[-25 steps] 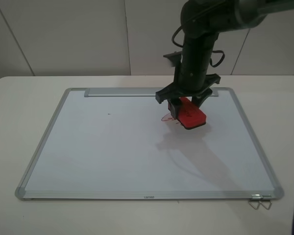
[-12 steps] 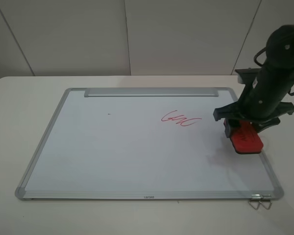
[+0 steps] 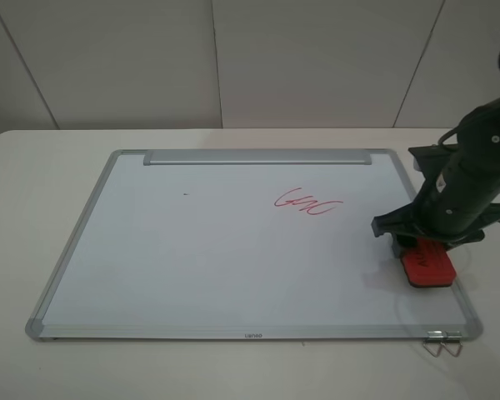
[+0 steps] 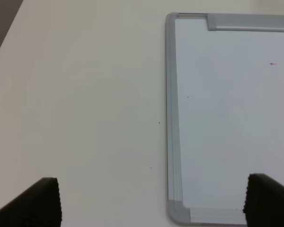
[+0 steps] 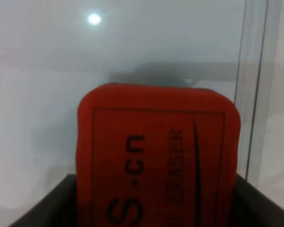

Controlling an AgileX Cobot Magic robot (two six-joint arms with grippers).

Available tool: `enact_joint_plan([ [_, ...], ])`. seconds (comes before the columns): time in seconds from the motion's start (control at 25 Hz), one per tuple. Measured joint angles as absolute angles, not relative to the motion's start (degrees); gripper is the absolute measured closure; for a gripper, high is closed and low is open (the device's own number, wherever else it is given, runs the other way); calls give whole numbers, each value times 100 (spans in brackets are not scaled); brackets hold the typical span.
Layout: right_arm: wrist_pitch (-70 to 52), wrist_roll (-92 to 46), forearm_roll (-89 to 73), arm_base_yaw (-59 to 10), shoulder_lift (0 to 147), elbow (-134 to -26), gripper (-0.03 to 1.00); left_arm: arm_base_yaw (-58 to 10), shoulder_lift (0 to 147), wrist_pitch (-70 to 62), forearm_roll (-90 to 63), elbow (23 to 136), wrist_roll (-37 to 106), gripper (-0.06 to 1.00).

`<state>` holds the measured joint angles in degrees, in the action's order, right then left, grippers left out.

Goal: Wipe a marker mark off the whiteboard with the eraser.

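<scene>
The whiteboard (image 3: 192, 250) lies flat on the table, with its silver tray strip (image 3: 258, 157) along the far edge. My right gripper (image 3: 417, 246) is shut on the red eraser (image 3: 427, 265) and holds it low over the board's front right part, just inside the right frame. In the right wrist view the eraser (image 5: 158, 161) fills the lower middle, with the board (image 5: 85, 71) behind it. The marker mark does not show there. A red zigzag scribble (image 3: 308, 202) sits on the board left of and beyond the eraser. My left gripper (image 4: 151, 203) hangs open beside the board's (image 4: 227, 118) left edge.
A metal binder clip (image 3: 443, 342) lies off the board's front right corner. The board rests on a cream table (image 3: 33, 167), which has a white wall behind it. A tiny dark speck (image 3: 185, 194) marks the board's left half.
My right gripper carried the eraser from over the red scribble to the right, then nearer the front right corner. The scribble is now uncovered.
</scene>
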<state>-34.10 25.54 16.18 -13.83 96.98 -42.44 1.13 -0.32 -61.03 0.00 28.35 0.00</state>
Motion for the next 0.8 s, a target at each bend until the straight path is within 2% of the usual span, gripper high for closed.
enact_joint_plan([
  [0.28,-3228,2567,1630,-1541,9698,-3995,45,113,-32,-6103,0,2835,0,17],
  [0.32,-3223,2567,1630,-1541,9698,-3974,43,113,-32,-6103,0,2835,0,17],
  [0.48,-3188,2562,1630,-1541,9663,-3976,20,113,-32,-6103,0,2835,0,17],
  [0.68,-3344,2462,1630,-1524,9279,-3972,15,113,-32,-6103,0,2835,0,17],
  [0.8,-3728,2031,1379,-1213,8763,-3972,14,113,-32,-6103,0,2835,0,17],
])
